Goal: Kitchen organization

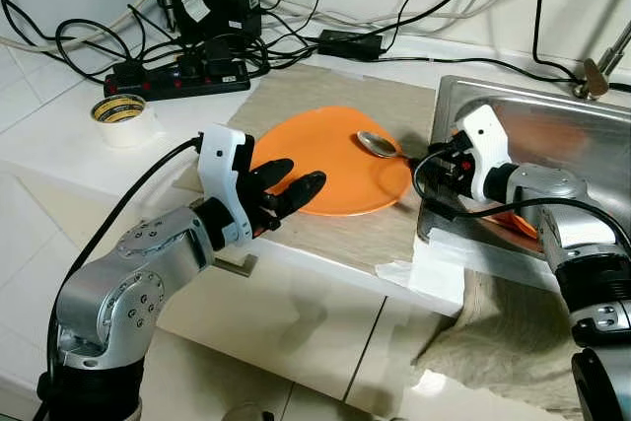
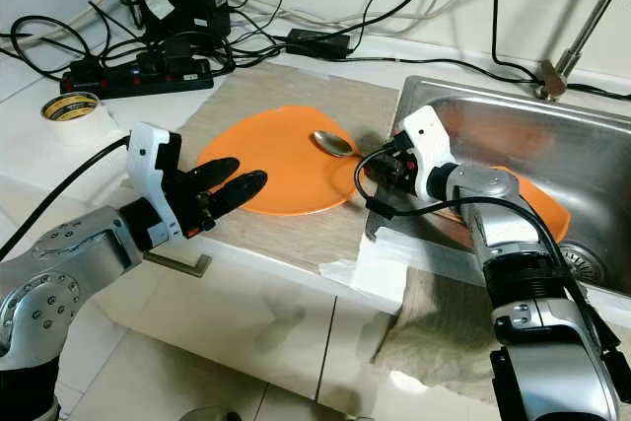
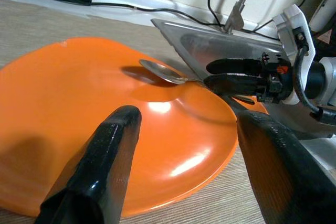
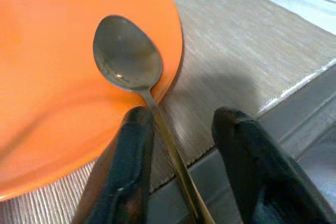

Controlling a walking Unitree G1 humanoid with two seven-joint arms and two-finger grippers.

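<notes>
An orange plate (image 1: 335,160) lies on a beige mat (image 1: 325,86) on the counter. A metal spoon (image 1: 377,143) rests with its bowl on the plate's right edge, and its handle points toward the sink. My right gripper (image 4: 184,114) hovers at the sink's left rim, open, with the spoon handle running between its fingers, close to one finger (image 4: 128,150). My left gripper (image 1: 302,173) is open wide over the plate's near left edge, its fingertips (image 3: 113,135) just above the rim. A second orange plate (image 2: 537,194) lies in the sink, partly hidden under my right arm.
The steel sink (image 1: 552,115) sits at the right with a faucet (image 1: 596,71) behind it. A power strip (image 1: 177,76), adapters and tangled cables crowd the back of the counter. A tape roll (image 1: 120,110) stands at the left. A cloth (image 1: 493,322) hangs over the front edge.
</notes>
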